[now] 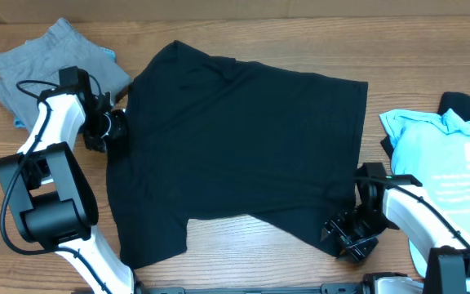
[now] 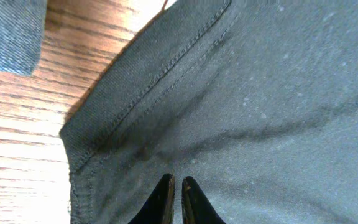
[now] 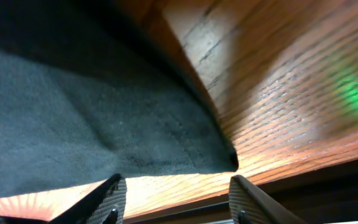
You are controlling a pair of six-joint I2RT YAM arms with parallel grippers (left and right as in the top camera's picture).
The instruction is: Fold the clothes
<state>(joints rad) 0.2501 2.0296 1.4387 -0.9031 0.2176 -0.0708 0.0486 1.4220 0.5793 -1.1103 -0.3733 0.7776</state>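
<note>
Left gripper is nearly shut over the large plain black fabric T-shirt at its edge, right gripper is gaping open over its corner, and a one-sided pull would threaten to bunch it.

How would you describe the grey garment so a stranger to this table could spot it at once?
Find the big black T-shirt spread across the middle of the wooden table. Look past its left edge to the far corner, where the grey garment lies crumpled. It is the only grey piece; the light-blue tee lies on the opposite side.
</note>
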